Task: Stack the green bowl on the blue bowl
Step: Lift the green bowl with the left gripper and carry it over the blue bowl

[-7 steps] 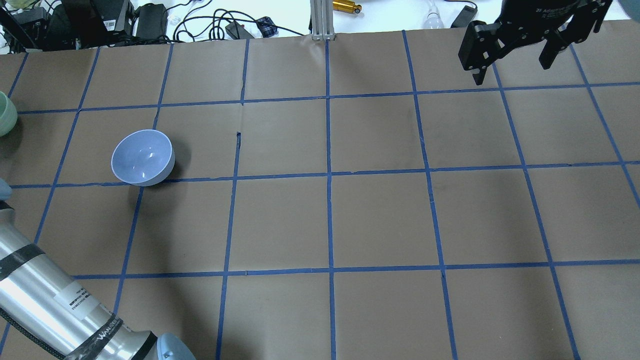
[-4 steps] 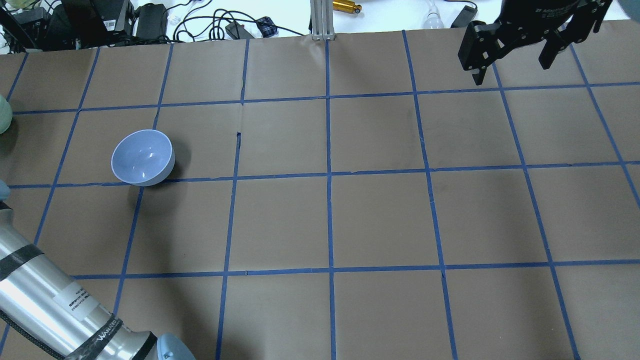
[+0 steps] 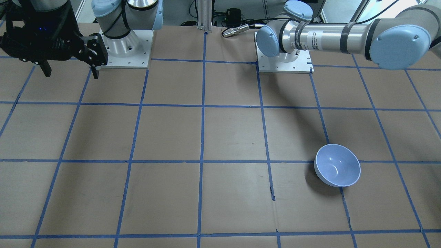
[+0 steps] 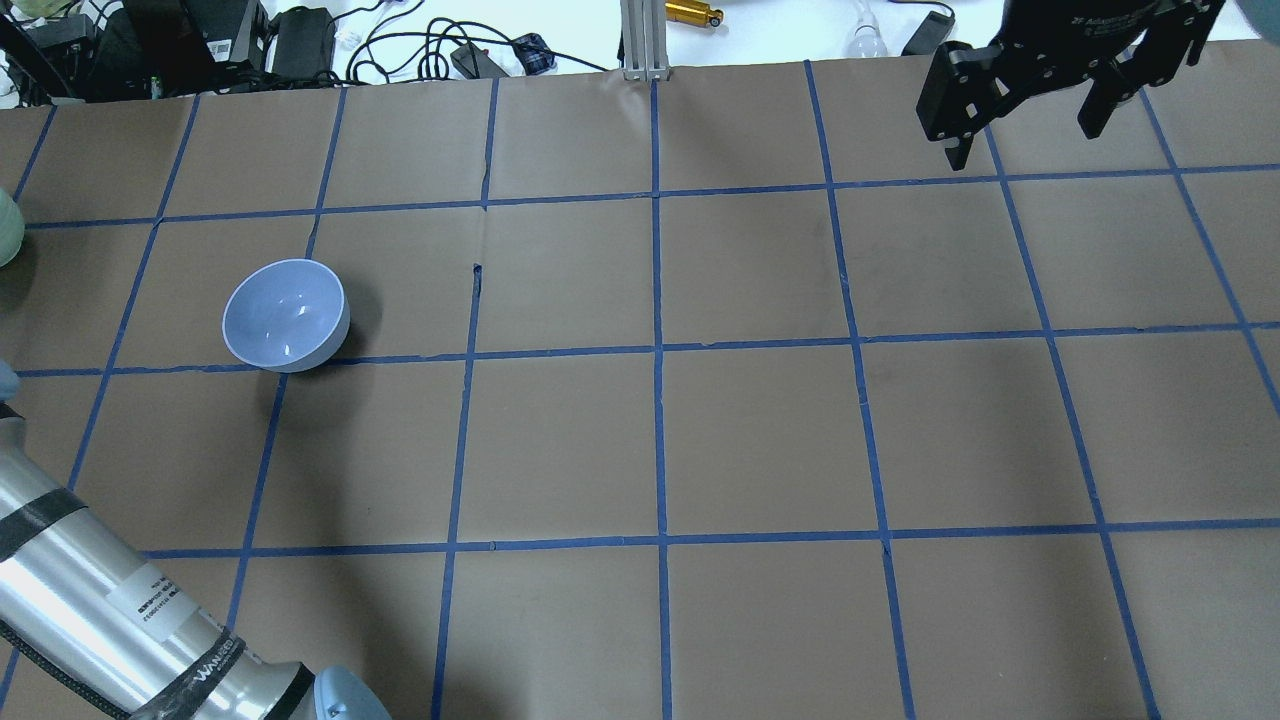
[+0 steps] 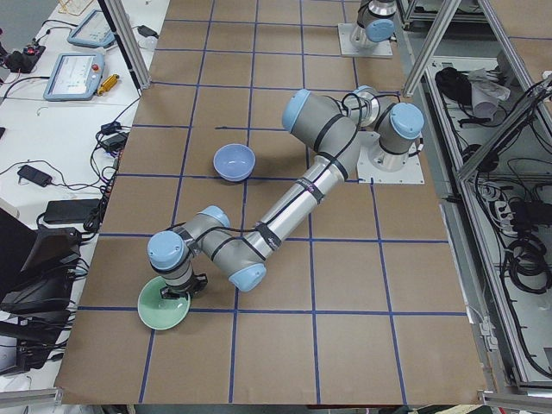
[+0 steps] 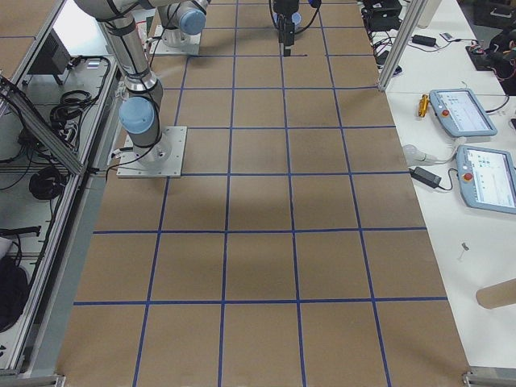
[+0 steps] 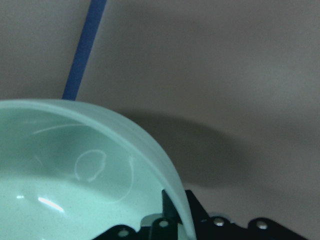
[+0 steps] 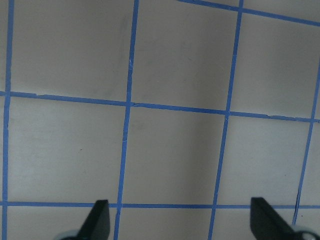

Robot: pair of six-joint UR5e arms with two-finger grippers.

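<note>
The blue bowl (image 4: 285, 315) stands upright on the brown table, left of middle; it also shows in the front view (image 3: 337, 169) and the left side view (image 5: 234, 161). The green bowl (image 5: 164, 308) is at the table's far left end, and only a sliver of it shows at the overhead view's left edge (image 4: 5, 228). My left gripper (image 5: 178, 289) is shut on its rim. In the left wrist view the green bowl (image 7: 75, 175) fills the lower left, with a finger (image 7: 171, 206) against the rim and a shadow on the table beyond. My right gripper (image 4: 1025, 140) is open and empty, far off.
The table (image 4: 660, 440) is brown paper with a blue tape grid. Cables and devices (image 4: 300, 40) lie past its far edge. My left arm (image 4: 100, 600) stretches across the near left corner. The arm bases (image 3: 124, 48) stand at the robot's side.
The green bowl has slid a little further out past the overhead view's left edge. The blue bowl and the right gripper have not moved.
</note>
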